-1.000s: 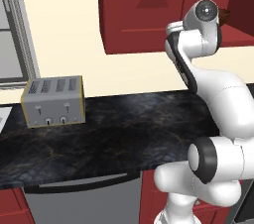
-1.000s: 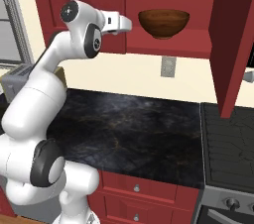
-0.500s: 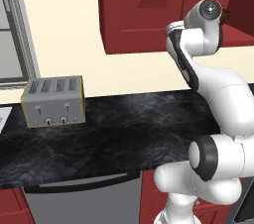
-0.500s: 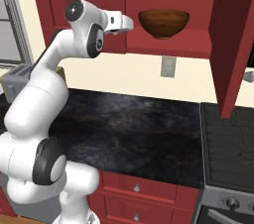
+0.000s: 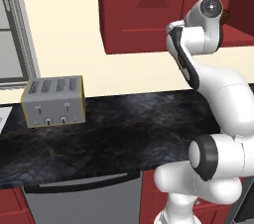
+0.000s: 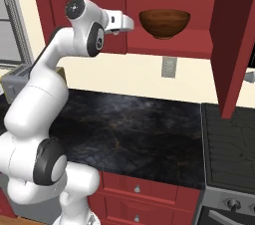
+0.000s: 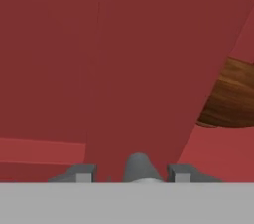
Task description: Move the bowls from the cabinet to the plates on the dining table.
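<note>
Your gripper (image 7: 134,169) up high at cabinet (image 6: 164,45), fingertips (image 7: 82,172) with gap between them, nothing held; how wide, you cannot tell. Red panel close ahead of jaws. Brown bowl (image 6: 164,23) sits just past jaws, off to one side, on cabinet shelf. Below you, black counter (image 5: 114,129) with toaster (image 5: 53,100).

In the hand view the bowl (image 7: 230,96) is cut off by the right edge, and a red cabinet (image 7: 149,59) panel hides its left part. The fingertips (image 7: 82,172) show as mere stubs at the bottom, so the gap between them cannot be judged. In the left base view the arm hides most of the bowl. There the toaster's (image 5: 53,100) front knobs are too small to read.
</note>
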You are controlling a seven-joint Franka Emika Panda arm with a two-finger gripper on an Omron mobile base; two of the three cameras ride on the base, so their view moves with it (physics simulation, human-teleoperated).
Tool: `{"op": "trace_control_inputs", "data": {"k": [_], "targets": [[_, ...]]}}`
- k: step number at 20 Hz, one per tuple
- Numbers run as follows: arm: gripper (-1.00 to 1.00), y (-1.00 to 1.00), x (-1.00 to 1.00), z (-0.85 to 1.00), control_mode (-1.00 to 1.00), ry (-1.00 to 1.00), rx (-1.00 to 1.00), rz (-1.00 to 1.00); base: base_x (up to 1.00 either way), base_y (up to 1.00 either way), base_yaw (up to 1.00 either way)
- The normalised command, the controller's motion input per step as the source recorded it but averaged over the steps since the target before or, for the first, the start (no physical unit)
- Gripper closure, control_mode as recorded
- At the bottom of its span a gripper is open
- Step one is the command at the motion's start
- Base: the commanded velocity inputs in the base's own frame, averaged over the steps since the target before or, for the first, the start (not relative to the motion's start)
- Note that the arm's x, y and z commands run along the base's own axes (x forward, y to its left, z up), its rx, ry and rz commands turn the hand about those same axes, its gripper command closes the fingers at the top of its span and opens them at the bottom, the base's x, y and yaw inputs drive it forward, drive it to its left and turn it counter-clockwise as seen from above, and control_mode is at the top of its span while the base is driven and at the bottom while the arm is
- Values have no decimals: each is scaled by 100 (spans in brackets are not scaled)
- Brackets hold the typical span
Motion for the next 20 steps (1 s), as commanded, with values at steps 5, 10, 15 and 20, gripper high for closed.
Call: {"op": "trace_control_inputs", "data": {"k": [5,10,15,20], "targets": [[100,0,7,-3,-100,7,0,0,0,0,0],[100,0,3,-3,-100,3,0,0,0,0,0],[100,0,-26,-3,-100,-4,0,0,0,0,0],[100,0,-43,2,-100,-6,0,-2,0,0,0]]}}
